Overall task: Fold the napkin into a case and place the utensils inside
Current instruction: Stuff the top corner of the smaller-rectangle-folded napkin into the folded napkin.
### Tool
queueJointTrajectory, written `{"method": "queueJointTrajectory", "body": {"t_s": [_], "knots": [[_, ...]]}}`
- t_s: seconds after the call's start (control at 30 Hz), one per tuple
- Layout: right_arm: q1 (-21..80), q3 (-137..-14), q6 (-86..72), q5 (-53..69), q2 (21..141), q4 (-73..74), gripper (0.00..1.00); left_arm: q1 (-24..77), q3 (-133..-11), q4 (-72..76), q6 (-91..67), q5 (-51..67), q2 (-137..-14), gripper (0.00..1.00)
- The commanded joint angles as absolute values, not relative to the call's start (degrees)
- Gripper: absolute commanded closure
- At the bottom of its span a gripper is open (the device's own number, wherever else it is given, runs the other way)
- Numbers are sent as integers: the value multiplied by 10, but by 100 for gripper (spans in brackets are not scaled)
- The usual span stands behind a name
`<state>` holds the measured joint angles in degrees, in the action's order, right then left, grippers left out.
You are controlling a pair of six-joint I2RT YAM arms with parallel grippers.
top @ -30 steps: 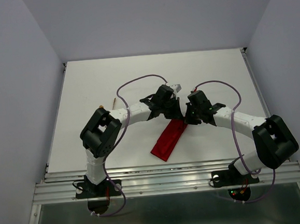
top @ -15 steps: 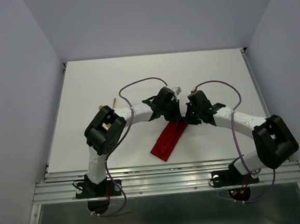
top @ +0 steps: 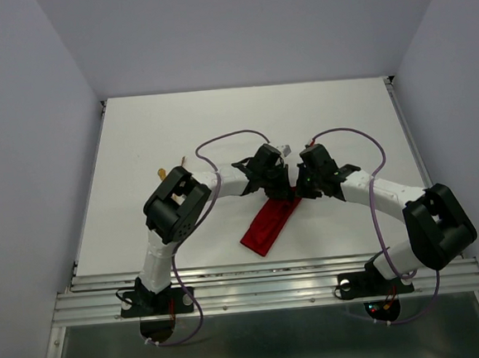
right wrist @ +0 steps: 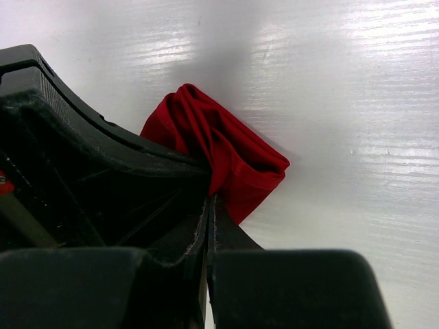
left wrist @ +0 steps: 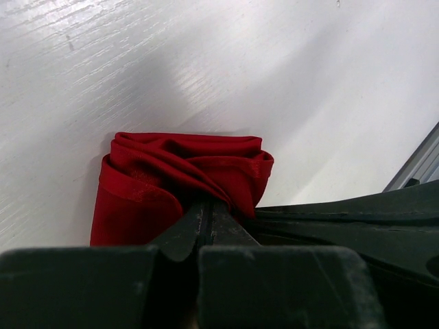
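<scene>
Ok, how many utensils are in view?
2: a gold tip and a paler slim piece, both left of the napkin, mostly hidden behind the left arm.

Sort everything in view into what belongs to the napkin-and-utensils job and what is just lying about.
Belongs to the job:
napkin, folded into a narrow red strip
left gripper and right gripper, both shut on its far end
utensils, mostly hidden behind the left arm

Just there:
table
metal rail at the near edge
</scene>
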<state>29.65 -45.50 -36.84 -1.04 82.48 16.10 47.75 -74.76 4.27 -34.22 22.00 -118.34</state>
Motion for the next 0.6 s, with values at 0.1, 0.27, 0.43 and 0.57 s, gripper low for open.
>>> {"method": "queueJointTrajectory", "body": {"t_s": [0.1,0.27,0.43,0.57], "knots": [[295,-478,-360,16,818,143,99,489,-768,51,-344,229,-1187,100],[295,-475,-362,5,815,143,99,489,-762,45,-342,234,-1153,100],[295,-471,-356,-14,811,145,99,489,-749,12,-328,238,-1100,100],[295,-468,-354,-14,815,145,99,489,-734,1,-317,244,-1063,100]]}}
